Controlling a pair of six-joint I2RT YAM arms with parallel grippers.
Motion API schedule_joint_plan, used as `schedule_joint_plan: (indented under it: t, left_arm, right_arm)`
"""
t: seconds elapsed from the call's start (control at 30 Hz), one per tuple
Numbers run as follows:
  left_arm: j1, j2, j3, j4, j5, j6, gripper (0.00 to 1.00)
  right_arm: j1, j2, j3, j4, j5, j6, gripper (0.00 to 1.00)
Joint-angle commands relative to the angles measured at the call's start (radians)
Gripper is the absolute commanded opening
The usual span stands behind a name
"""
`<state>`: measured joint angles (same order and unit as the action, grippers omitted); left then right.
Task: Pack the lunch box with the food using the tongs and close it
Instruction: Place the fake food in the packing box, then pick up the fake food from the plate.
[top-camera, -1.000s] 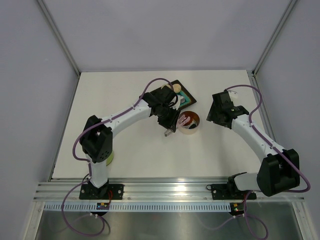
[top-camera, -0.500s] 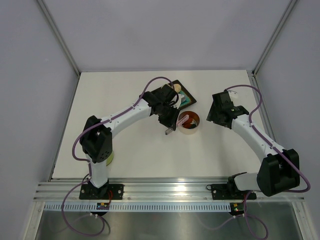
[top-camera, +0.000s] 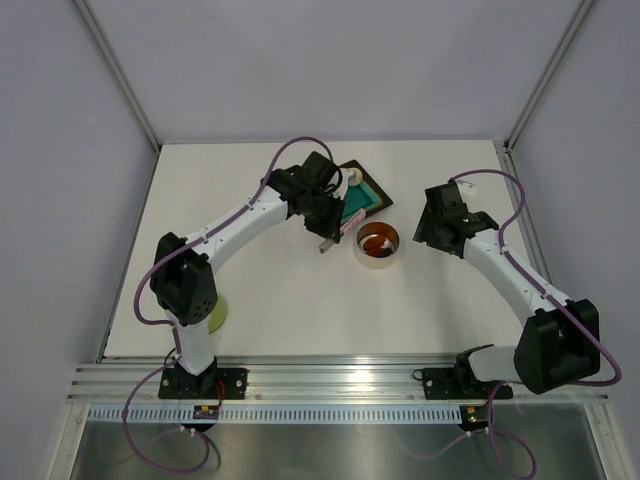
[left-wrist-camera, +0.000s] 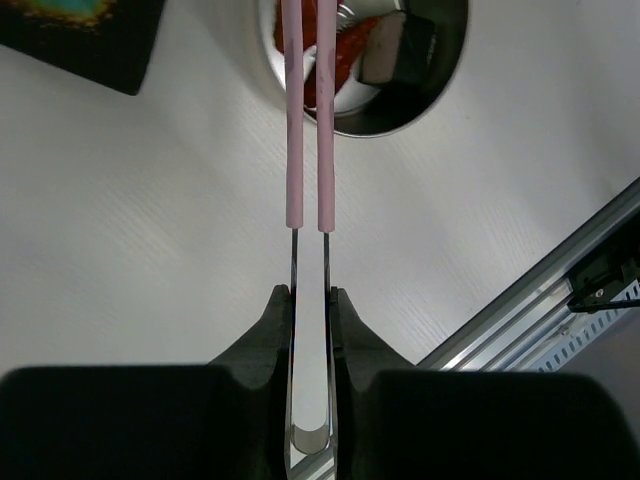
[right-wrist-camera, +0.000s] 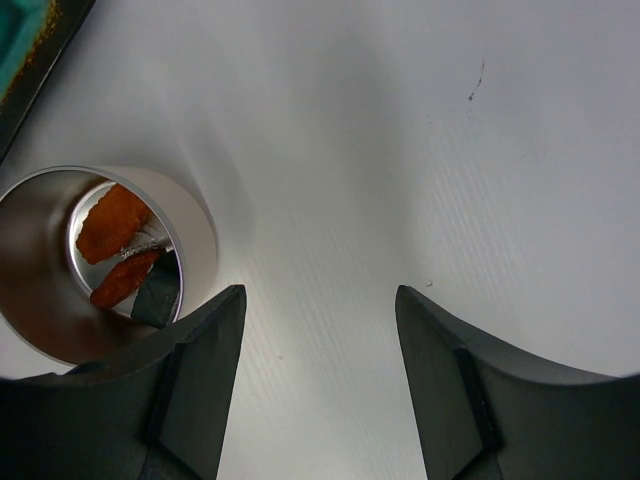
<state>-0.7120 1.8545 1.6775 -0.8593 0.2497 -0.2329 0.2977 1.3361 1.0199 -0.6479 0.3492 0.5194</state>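
- My left gripper (left-wrist-camera: 311, 300) pinches the tongs (left-wrist-camera: 292, 150) near their joined end, pressing the two pink arms almost together (a thin gap shows).
- The tongs reach over the lunch box (left-wrist-camera: 440, 60); their tips run out of my wrist view.
- The lunch box (top-camera: 377, 243) stands open just beside the tray (top-camera: 366, 196), with red-orange food (right-wrist-camera: 112, 222) and a dark block (left-wrist-camera: 385, 60) inside.
- A beige ball (top-camera: 352, 177) sits on the tray.
- My right gripper (right-wrist-camera: 315, 380) hangs beside the lunch box, fingers spread, pinching nothing.
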Motion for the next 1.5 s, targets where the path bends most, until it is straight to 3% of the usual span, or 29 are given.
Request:
schedule_joint_plan:
  t: [0.0,0.17,0.33,0.5,0.67,0.93,1.47]
  left_arm:
    - [0.109,-0.052,0.057,-0.009,-0.03,-0.005,0.0]
    - [0.227,0.017,0.143,-0.018,-0.046,-0.028,0.0]
    - [0.278,0.09,0.214,-0.012,-0.02,-0.042,0.0]
    - [0.325,0.169,0.238,0.023,0.057,-0.057,0.13]
    - [0.367,0.218,0.22,0.085,0.16,-0.077,0.19]
    - [0.384,0.271,0.206,0.151,0.181,-0.103,0.31]
    - [0.402,0.37,0.24,0.207,0.263,-0.14,0.32]
  right_arm:
    - [-0.009,-0.031,0.0,0.013,0.019,0.002,0.69]
    - [-0.009,-0.028,0.003,0.016,0.02,0.002,0.69]
    - [-0.009,-0.022,0.008,0.017,0.019,0.001,0.69]
    - [-0.008,-0.009,0.012,0.021,0.014,-0.001,0.69]
    - [-0.008,-0.006,0.011,0.022,0.011,-0.002,0.69]
    - [-0.009,0.008,0.011,0.027,0.007,0.001,0.69]
    - [-0.008,0.026,0.035,0.021,0.013,-0.012,0.69]
